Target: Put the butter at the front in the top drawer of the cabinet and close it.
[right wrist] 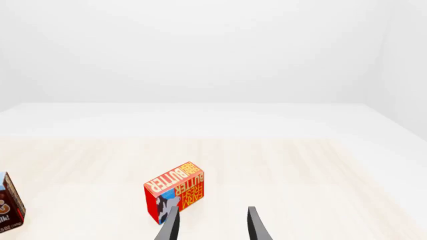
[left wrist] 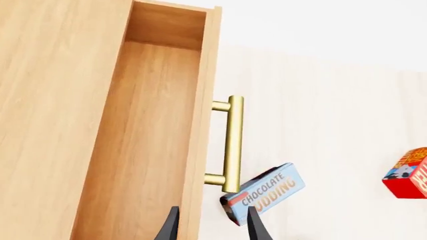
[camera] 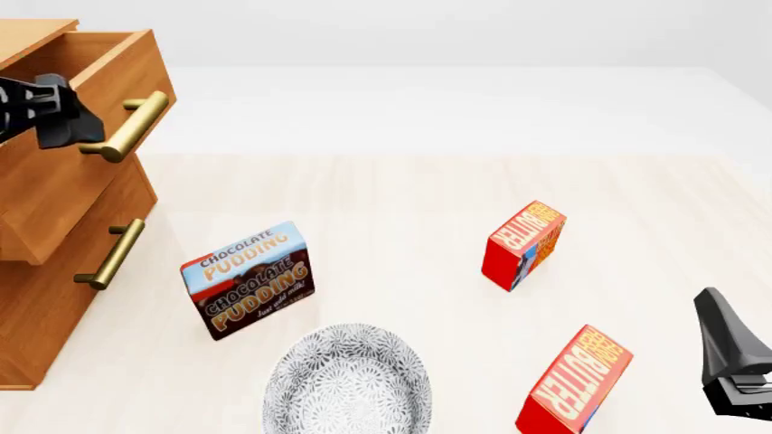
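Observation:
The cabinet [camera: 42, 330] stands at the far left with its top drawer [camera: 61, 185] pulled out; the left wrist view looks into its bare wooden inside [left wrist: 147, 140]. My left gripper [camera: 54, 113] hovers open over the drawer's front wall, one finger on each side of that wall [left wrist: 212, 227], by the brass handle [left wrist: 232, 145]. The butter at the front [camera: 576, 384] lies tilted near the table's near edge. My right gripper [camera: 714, 316] is open and empty to its right. A second butter carton [camera: 525, 244] [right wrist: 175, 197] lies farther back.
A chocolate pudding box [camera: 248, 278] [left wrist: 267, 192] stands in front of the cabinet. A patterned grey bowl [camera: 347, 384] sits at the near edge, left of the front butter. The lower drawer [camera: 111, 255] is shut. A butter carton [left wrist: 408, 172] shows at the left wrist view's edge.

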Controlling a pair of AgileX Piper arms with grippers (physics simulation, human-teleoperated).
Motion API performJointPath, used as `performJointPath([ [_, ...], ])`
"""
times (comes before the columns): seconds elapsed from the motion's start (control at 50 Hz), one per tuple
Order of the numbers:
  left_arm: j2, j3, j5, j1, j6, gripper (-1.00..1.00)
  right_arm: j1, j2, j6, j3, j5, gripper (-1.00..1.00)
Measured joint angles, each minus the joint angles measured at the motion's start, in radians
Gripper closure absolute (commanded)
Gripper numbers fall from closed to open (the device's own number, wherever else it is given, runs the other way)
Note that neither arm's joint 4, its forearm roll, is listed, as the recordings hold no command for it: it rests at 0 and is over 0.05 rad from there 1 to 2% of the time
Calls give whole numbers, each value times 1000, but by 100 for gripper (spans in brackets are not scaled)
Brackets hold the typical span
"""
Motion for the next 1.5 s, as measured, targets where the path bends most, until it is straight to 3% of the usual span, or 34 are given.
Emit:
performJointPath([
  [1.5, 95, -72, -20, -280, -75, -100, 0, 0, 0, 0, 0, -100],
])
